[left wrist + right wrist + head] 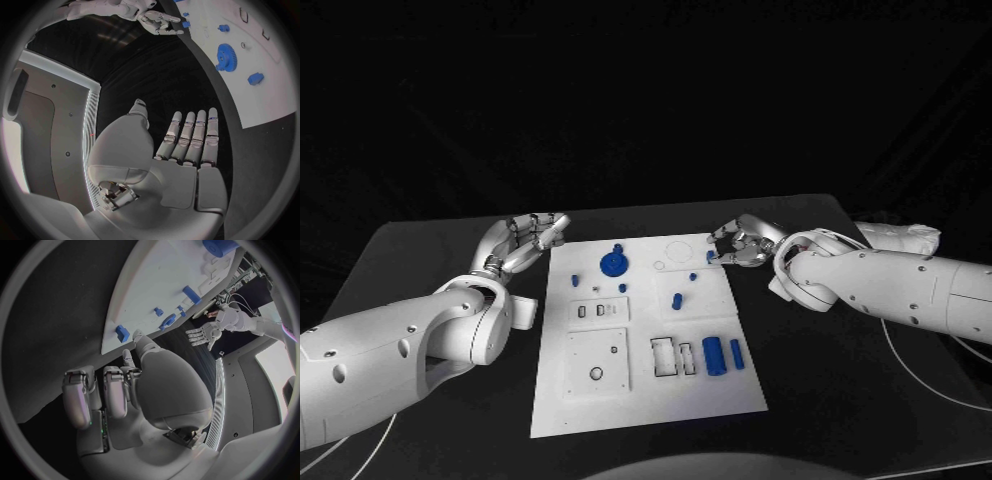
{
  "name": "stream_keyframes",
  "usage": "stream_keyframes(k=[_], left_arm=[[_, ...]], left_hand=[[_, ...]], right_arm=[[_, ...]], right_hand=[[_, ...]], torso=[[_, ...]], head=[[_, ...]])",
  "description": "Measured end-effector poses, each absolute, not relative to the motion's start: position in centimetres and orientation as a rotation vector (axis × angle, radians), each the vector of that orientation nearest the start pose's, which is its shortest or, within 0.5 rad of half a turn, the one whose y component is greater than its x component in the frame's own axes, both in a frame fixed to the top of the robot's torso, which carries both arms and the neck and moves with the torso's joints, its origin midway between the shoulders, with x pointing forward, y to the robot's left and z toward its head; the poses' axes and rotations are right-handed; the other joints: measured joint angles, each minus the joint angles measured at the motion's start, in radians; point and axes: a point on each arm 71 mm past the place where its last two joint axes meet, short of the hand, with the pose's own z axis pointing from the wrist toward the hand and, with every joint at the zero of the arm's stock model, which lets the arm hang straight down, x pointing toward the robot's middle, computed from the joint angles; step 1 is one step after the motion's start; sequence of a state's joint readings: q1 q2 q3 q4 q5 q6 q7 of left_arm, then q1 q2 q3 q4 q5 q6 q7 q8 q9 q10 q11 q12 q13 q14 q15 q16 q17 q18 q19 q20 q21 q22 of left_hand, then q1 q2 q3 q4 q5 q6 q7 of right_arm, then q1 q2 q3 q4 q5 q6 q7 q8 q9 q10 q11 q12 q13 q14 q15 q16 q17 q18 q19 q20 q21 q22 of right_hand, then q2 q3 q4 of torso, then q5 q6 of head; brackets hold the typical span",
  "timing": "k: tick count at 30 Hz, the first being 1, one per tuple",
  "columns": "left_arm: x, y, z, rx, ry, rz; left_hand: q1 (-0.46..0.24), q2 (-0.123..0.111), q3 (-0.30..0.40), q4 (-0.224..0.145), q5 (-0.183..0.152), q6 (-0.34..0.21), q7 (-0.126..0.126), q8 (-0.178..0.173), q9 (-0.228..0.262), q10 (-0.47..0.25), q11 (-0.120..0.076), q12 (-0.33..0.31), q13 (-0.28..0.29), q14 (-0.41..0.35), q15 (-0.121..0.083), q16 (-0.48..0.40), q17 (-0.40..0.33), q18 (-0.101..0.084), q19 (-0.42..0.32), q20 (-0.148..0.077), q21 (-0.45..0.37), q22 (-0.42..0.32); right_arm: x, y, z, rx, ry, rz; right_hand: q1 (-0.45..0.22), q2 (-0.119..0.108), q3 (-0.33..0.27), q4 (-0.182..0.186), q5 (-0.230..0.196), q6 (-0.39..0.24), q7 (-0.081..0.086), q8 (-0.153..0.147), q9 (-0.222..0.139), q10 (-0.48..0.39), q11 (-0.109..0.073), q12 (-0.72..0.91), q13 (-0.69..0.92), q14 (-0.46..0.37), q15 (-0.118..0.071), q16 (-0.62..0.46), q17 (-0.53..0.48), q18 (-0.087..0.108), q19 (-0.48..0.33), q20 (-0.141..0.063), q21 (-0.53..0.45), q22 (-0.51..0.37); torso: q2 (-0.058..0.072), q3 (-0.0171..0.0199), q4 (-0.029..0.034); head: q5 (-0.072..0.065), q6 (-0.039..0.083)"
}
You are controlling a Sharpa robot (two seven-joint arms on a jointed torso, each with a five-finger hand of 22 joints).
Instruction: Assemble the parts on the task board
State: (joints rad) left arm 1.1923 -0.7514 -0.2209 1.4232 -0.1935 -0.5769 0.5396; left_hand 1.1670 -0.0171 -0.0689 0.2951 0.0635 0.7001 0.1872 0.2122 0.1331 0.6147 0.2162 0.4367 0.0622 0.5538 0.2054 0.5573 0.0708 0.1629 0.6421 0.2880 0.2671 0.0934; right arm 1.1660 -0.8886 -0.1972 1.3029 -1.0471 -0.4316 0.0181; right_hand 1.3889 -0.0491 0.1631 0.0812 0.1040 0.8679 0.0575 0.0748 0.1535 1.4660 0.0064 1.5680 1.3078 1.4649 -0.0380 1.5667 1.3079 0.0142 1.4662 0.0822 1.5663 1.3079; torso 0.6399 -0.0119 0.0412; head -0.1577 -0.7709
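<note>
We see the task board (651, 400) lying flat in the middle of the black table (430, 250), with the blue parts spread over it, none of them in a hand. A blue gear (615, 264) sits near the far left of the board; in the left wrist view it appears as a toothed disc (226, 56) with a small blue block (255, 78) just beside it. Two blue cylinders (714, 355) lie side by side near the board's right edge, next to a pair of rectangular slots (665, 357). We judge that they are laid out there for picking.

The left hand (524, 240) hovers over the table beside the board's far left corner, holding nothing. The left wrist view shows its fingers (187, 137) straight and side by side, the thumb apart. We read this as a waiting pose.

The right hand (741, 243) is at the board's far right corner. Its fingers (94, 395) are curled inward in the right wrist view. A small blue part (710, 256) lies at the fingertips, seen at the board's edge in the right wrist view (122, 332). We cannot tell whether the hand pinches it or merely approaches it. If it does, the curl suits a pinch on so small a piece. We judge that the assembly has scarcely begun.
</note>
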Motion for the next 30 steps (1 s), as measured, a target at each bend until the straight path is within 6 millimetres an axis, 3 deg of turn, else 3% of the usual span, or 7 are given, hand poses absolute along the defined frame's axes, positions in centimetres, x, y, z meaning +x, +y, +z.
stream_keyframes(k=[8,30], left_arm=[[48.18,20.51,-23.52,-0.834,1.393,-1.258],[48.08,20.89,-23.48,-0.837,1.39,-1.254]], left_hand=[[0.0,0.0,0.0,0.0,0.0,0.0,0.0,0.0,0.0,0.0,0.0,0.0,0.0,0.0,0.0,0.0,0.0,0.0,0.0,0.0,0.0,0.0],[0.0,0.0,0.0,0.0,0.0,0.0,0.0,0.004,0.0,0.0,0.0,0.0,0.0,0.0,0.0,0.0,0.0,0.0,0.0,0.0,0.0,0.0]], right_arm=[[48.94,-30.23,-26.38,0.267,1.796,0.545],[49.26,-29.61,-26.88,0.232,1.824,0.479]], right_hand=[[0.004,0.004,0.003,-0.003,0.0,0.004,-0.004,0.0,0.0,0.0,0.0,0.0,0.0,0.0,0.0,0.0,0.0,0.0,0.0,-0.007,0.0,0.0],[0.016,0.026,0.007,0.002,0.0,0.062,0.011,0.006,-0.002,0.0,0.0,0.0,0.002,0.0,0.0,0.0,0.0,0.0,0.0,-0.007,0.0,0.0]], torso=[[0.0,0.0002,-0.0003],[0.001,0.001,-0.0004]], head=[[-0.002,-0.001],[-0.001,0.001]])
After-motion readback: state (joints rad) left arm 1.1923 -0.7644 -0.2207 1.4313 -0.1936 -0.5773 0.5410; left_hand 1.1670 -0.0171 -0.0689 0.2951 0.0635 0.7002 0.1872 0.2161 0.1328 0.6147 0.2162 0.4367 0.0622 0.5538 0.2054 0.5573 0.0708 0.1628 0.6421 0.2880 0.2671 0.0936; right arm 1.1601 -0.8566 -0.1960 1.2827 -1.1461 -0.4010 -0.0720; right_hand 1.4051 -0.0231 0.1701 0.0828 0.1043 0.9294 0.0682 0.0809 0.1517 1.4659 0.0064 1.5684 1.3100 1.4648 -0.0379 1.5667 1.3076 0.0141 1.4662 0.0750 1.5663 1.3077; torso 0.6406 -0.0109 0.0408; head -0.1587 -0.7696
